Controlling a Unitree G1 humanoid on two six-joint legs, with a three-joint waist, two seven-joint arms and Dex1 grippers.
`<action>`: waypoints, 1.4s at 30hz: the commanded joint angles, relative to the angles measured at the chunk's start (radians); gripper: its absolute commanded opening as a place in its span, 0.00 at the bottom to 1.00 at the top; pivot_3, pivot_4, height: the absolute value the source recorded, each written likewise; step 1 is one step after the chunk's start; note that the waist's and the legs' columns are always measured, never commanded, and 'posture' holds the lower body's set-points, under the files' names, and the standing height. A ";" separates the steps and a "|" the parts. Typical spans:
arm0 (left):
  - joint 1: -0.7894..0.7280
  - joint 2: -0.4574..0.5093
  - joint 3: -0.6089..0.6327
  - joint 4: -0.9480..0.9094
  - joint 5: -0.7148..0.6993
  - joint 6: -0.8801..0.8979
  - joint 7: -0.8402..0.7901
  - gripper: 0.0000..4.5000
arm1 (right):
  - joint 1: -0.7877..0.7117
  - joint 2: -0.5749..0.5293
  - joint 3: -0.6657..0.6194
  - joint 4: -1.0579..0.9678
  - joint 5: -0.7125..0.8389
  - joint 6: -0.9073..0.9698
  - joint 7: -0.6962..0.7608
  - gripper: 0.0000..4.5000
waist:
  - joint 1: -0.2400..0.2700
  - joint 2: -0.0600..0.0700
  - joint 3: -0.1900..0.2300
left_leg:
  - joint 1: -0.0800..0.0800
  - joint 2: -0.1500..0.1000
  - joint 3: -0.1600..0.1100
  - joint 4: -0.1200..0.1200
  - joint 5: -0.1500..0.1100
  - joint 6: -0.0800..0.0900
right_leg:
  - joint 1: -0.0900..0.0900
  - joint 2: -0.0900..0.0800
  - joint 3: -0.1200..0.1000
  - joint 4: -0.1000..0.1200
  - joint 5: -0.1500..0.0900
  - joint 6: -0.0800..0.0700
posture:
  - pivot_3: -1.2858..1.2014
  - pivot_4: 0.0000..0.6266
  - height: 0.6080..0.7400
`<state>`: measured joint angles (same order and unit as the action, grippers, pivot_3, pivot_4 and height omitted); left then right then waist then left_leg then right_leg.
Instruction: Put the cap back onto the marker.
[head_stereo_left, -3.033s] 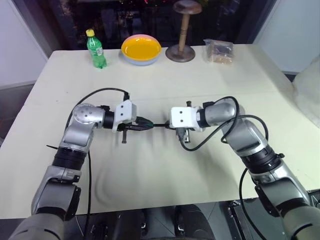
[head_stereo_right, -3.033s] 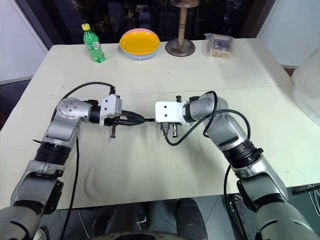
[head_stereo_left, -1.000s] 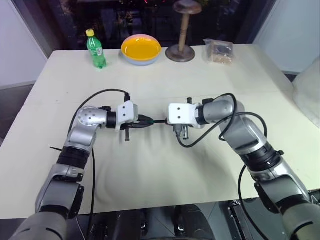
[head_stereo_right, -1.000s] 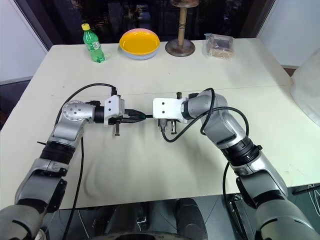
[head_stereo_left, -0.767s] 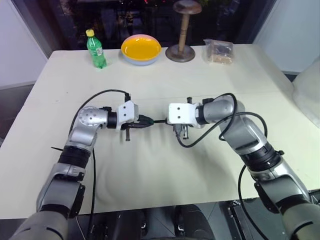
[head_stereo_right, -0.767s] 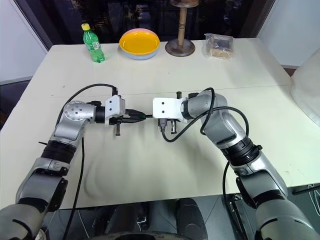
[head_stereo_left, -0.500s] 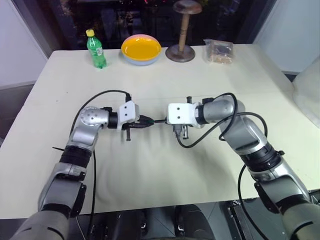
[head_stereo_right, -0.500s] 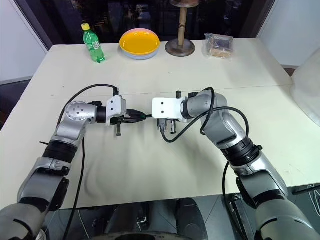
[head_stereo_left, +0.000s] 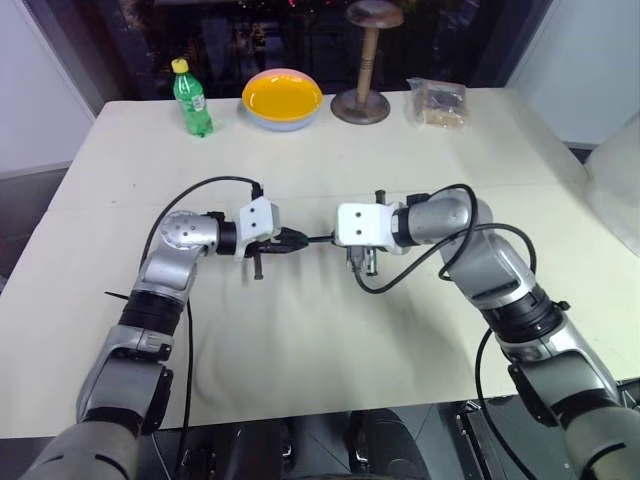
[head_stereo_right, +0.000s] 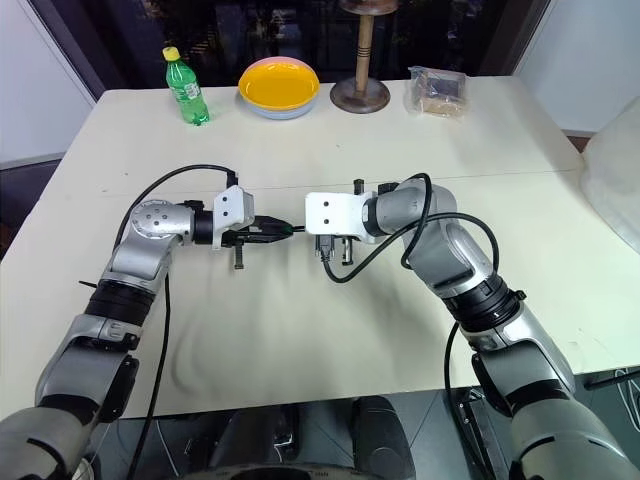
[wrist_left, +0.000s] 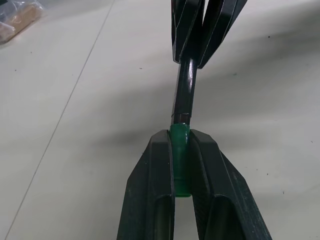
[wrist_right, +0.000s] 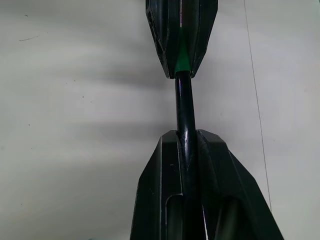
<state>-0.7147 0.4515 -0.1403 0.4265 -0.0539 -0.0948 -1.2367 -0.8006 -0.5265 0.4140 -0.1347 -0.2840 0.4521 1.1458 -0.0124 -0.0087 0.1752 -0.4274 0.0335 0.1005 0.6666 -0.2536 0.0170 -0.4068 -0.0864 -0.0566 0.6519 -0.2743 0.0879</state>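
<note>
Above the middle of the table my two grippers meet tip to tip. The left gripper (head_stereo_left: 296, 241) is shut on the small bright green cap (wrist_left: 180, 150), which sits between its fingers. Facing it, the right gripper (head_stereo_left: 336, 239) is shut on the thin dark marker (head_stereo_left: 319, 239). The marker (wrist_left: 184, 90) runs straight from the right gripper's fingers into the mouth of the cap, and its tip is hidden inside. In the right wrist view the marker (wrist_right: 184, 107) leaves my right gripper (wrist_right: 186, 135) and ends at the cap (wrist_right: 182, 61).
Along the far edge of the table stand a green soda bottle (head_stereo_left: 192, 98), a yellow bowl (head_stereo_left: 283, 98), a wooden stand (head_stereo_left: 362, 95) and a clear plastic bag (head_stereo_left: 437, 102). Black cables loop from both wrists over the cloth-covered table (head_stereo_left: 300, 340).
Since three seconds ago both grippers have drifted slightly toward the table's far side and a little closer together. Over the last second nothing has visibly moved.
</note>
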 joint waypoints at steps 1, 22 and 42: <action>-0.025 -0.067 -0.067 -0.125 -0.042 -0.023 -0.030 0.00 | -0.053 0.107 0.039 -0.082 0.084 -0.083 0.003 0.01 | 0.000 0.000 0.000 | 0.000 0.000 0.000 0.000 0.000 0.000 | 0.000 0.000 0.000 0.000 0.000 0.000 | 0.52 0.24 1.00; 0.005 -0.066 -0.074 -0.106 -0.004 -0.065 -0.067 0.00 | -0.063 0.129 0.021 -0.072 0.080 -0.084 0.043 0.01 | 0.000 0.000 0.000 | 0.000 0.000 0.000 0.000 0.000 0.000 | 0.000 0.000 0.000 0.000 0.000 0.000 | 0.52 0.24 1.00; 0.065 -0.041 -0.033 -0.177 -0.028 0.034 0.015 0.00 | -0.036 0.091 -0.004 -0.062 0.074 -0.094 0.042 0.01 | 0.000 0.000 0.000 | 0.000 0.000 0.000 0.000 0.000 0.000 | 0.000 0.000 0.000 0.000 0.000 0.000 | 0.52 0.24 1.00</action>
<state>-0.6465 0.4372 -0.1433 0.2910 -0.0568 -0.0705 -1.2352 -0.8004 -0.4782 0.4072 -0.1175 -0.2799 0.4200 1.1943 -0.0127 -0.0087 0.1752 -0.4274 0.0336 0.1003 0.6667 -0.2536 0.0170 -0.4067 -0.0864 -0.0566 0.6521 -0.2743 0.0879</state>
